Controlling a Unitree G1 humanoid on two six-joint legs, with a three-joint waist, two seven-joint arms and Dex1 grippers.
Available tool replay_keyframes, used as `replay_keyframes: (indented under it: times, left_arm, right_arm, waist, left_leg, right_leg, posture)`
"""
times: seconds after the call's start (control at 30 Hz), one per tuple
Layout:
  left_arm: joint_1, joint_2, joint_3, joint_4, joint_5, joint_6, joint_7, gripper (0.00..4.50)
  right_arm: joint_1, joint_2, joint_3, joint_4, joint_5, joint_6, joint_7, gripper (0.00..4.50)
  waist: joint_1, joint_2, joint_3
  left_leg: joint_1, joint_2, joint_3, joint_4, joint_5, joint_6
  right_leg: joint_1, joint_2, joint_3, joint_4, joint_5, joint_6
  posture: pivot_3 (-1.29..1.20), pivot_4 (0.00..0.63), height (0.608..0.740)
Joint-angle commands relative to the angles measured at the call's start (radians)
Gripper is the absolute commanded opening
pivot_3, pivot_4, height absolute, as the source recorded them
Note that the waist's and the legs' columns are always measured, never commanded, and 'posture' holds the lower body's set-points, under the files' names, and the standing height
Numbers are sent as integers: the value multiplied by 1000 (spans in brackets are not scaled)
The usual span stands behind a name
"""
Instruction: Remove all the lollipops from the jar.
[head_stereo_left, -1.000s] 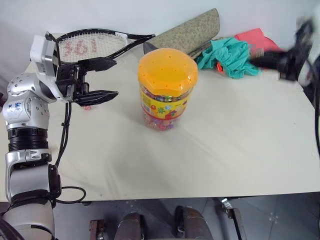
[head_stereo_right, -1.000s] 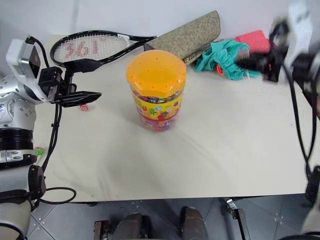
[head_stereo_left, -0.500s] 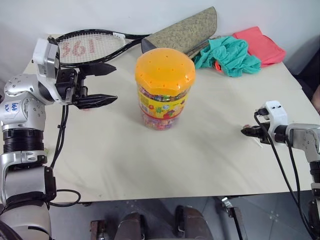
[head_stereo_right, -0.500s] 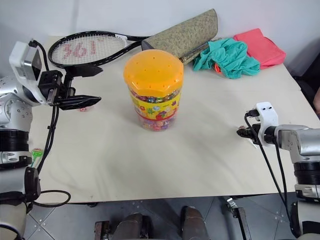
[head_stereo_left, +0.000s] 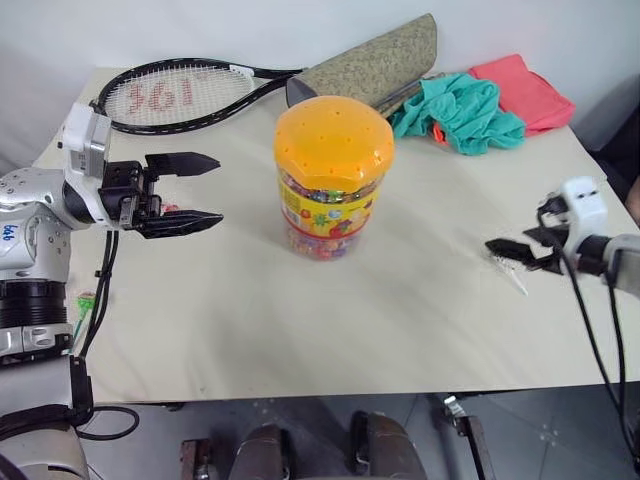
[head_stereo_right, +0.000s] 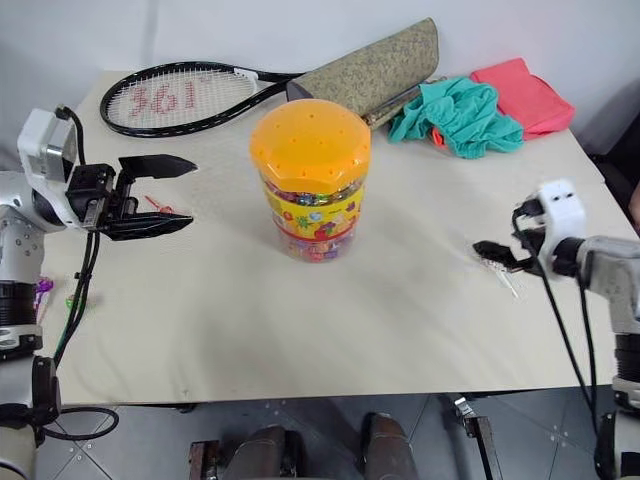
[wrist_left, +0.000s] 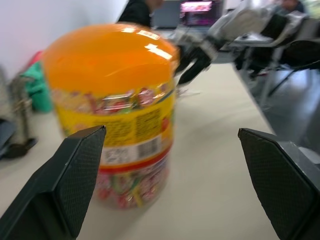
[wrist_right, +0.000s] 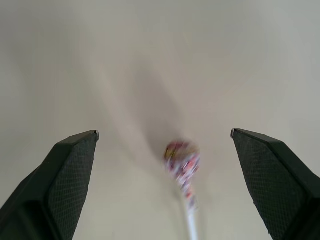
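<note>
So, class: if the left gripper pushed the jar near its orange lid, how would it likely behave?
The jar stands tall on a narrow base, so a high push would probably tip it rather than slide it. It looks packed with sweets, so likely heavy for its size. Its round wall suggests it would roll once down. The left gripper waits beside it, jaws wide.

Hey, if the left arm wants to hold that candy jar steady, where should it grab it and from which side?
Probably the jar's straight clear wall below the orange lid, approached level from the robot's left. The left end effector already points at it, open; the domed lid offers no flat grip.
</note>
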Motion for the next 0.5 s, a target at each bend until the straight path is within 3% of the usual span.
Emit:
replay_keyframes:
  times: [0.03, 0.27, 0.5]
  left_arm:
    - [32, 17, 26, -24, 5, 27, 34, 4500]
    - [130, -7, 44, -30, 52, 29, 191, 4500]
    - [291, -24, 79, -96, 50, 31, 244, 4500]
  right_arm:
    - [-2, -28, -43, -94, 46, -53, 76, 4475]
    - [139, 32, 9, -384, 191, -138, 251, 4475]
    - [388, 135, 182, -443, 58, -440, 311, 4475]
  waist:
    - [0, 0, 0]
    - [4, 0, 0]
    - [25, 0, 0]
  left_leg:
    - [0, 0, 0, 0, 0, 0]
    - [0, 0, -1, 0, 0, 0]
    - [1, 0, 0, 1, 0, 0]
  right_leg:
    - [0, 0, 0, 0, 0, 0]
    - [0, 0, 0, 0, 0, 0]
    - [2, 0, 0, 0, 0, 0]
  posture:
    - [0, 150, 740]
    - [0, 150, 740]
    - [0, 150, 740]
